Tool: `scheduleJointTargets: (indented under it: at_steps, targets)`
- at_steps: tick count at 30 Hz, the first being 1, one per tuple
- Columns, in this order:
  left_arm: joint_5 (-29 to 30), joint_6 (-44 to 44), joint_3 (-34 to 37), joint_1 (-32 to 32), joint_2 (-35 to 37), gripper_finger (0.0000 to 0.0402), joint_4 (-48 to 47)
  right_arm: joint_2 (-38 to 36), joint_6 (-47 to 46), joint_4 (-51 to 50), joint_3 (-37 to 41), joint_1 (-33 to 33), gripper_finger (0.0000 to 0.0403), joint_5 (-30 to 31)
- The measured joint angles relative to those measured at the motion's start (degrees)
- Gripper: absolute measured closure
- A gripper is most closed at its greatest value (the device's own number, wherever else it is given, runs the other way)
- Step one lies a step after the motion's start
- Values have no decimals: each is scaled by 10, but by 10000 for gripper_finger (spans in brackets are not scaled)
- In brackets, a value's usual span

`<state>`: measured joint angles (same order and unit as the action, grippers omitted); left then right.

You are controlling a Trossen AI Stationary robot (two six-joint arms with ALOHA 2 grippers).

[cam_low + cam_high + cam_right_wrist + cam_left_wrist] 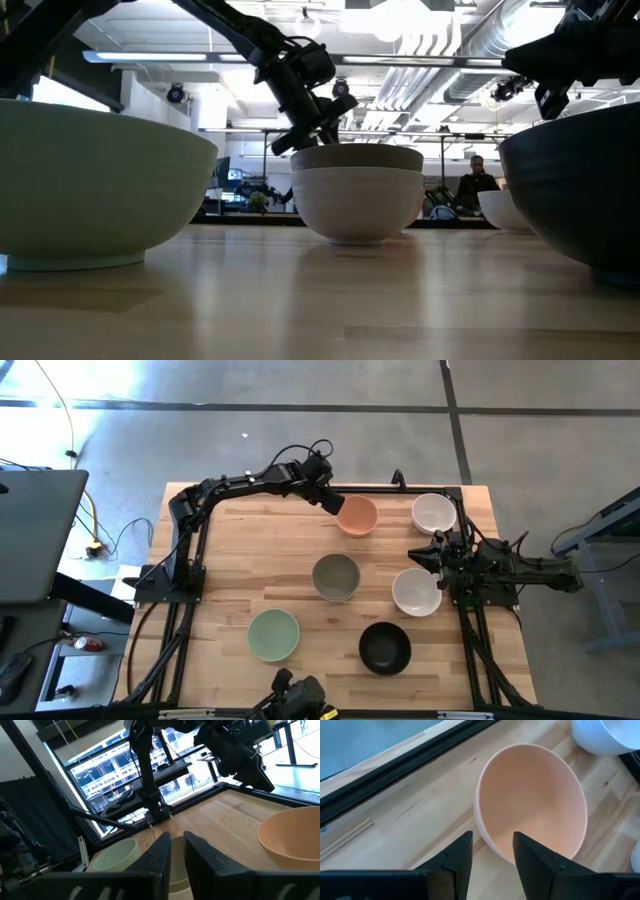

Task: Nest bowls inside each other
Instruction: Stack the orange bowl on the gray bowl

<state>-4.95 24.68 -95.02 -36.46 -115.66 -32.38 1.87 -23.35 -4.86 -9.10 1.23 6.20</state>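
The left tool (492,851) is open over the rim of the peach bowl (535,800). The right tool (177,845), nearly shut, holds nothing.

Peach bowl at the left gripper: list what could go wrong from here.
1. The left gripper is above the near rim of the peach bowl with fingers open; a thin rim pinch could let it tilt or slip when lifted.
2. A white bowl sits close beside it at the table's back edge; a swing could knock it.
3. The right gripper waits nearby between two white bowls, so paths could cross.
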Motion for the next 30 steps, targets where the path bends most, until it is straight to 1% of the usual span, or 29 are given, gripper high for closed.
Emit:
scheduleJointTargets:
  at_steps: [4, 8, 10, 18, 21, 25, 30]
  targets:
    - [-2, -2, 0, 7, -3, 271, 2, 0, 0, 0, 0, 0, 359, 0]
    - [-28, 6, 0, 15, -27, 271, 5, 0, -2, 0, 0, 0, 359, 0]
    - [-30, 9, -1, 22, -40, 271, 4, 0, -3, 0, 0, 0, 359, 0]
    - [-27, 6, -43, 32, -67, 271, 2, 0, -21, 0, 0, 0, 359, -8]
    - [-19, 2, -52, 26, -67, 271, -7, 0, -21, 0, 0, 0, 359, -9]
    - [6, -17, -73, 22, -68, 271, -54, 0, -18, 0, 0, 0, 359, -9]
    - [11, -24, -75, 20, -68, 271, -64, 0, -7, 0, 0, 0, 359, -9]
